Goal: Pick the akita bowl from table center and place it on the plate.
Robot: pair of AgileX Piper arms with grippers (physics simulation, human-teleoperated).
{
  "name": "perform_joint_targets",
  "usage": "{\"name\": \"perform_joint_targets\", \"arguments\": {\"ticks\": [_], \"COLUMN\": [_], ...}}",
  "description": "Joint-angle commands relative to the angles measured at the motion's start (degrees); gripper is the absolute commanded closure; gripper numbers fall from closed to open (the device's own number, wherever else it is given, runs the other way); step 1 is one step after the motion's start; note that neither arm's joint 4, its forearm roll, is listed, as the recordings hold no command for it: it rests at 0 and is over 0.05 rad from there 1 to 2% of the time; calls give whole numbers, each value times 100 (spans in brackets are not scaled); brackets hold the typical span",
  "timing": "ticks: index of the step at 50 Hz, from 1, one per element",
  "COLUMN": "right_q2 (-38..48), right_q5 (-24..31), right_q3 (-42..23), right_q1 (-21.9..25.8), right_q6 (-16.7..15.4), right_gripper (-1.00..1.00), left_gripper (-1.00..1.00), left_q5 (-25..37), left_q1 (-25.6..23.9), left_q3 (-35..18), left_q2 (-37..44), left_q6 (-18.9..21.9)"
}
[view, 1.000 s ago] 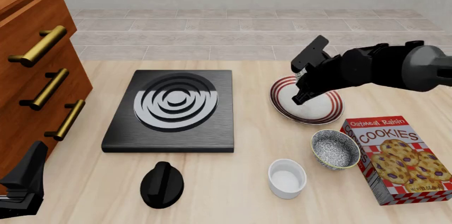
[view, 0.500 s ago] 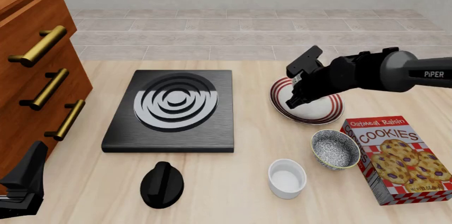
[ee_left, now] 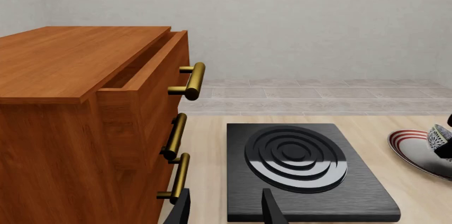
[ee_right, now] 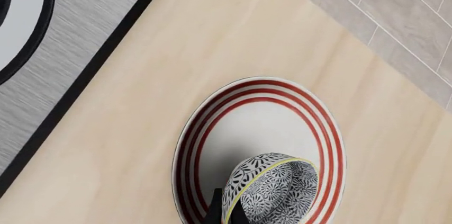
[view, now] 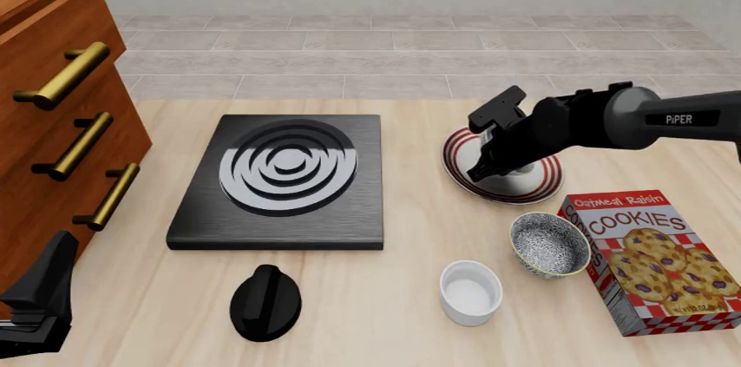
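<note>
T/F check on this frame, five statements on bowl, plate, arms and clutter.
1. The right gripper pinches the rim of the akita bowl over the plate. True.
2. The look-alike bowl sits on the black stove slab. False: it stands on the table, between the plate and the cookie box.
3. The left gripper holds the black knob. False: its fingers are open and hold nothing; the knob lies on the table in front of the slab.
4. The small white cup is empty. True.
5. The top drawer of the wooden cabinet is fully shut. False: it is pulled partly out.
</note>
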Motion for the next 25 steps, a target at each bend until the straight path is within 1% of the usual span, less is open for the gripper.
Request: {"name": "perform_joint_targets", "arguments": {"ticks": [1, 11, 14, 15, 16, 20, 21, 22, 25], "right_q2": [176, 69, 148, 196, 174, 121, 171, 180, 202], "right_q5": [24, -13, -44, -47, -66, -58, -87, -90, -102], "right_q3": [-141, 77, 71, 117, 158, 175, 163, 181, 158], "right_q1": [-115, -61, -98, -31, 12, 60, 15, 41, 27], "right_q6": [122, 154, 75, 27, 87, 132, 77, 74, 67], "right_gripper": [100, 100, 100, 100, 100, 100, 100, -100, -100], "left_gripper": [-100, -100, -100, -100, -100, -100, -100, -100, -100], "left_q5": [0, 0, 0, 0, 0, 0, 0, 0, 0], "left_q1": [0, 0, 0, 0, 0, 0, 0, 0, 0], "left_q3": [0, 0, 0, 0, 0, 0, 0, 0, 0], "left_q2": [0, 0, 0, 0, 0, 0, 0, 0, 0], "left_q6": [0, 0, 0, 0, 0, 0, 0, 0, 0]}}
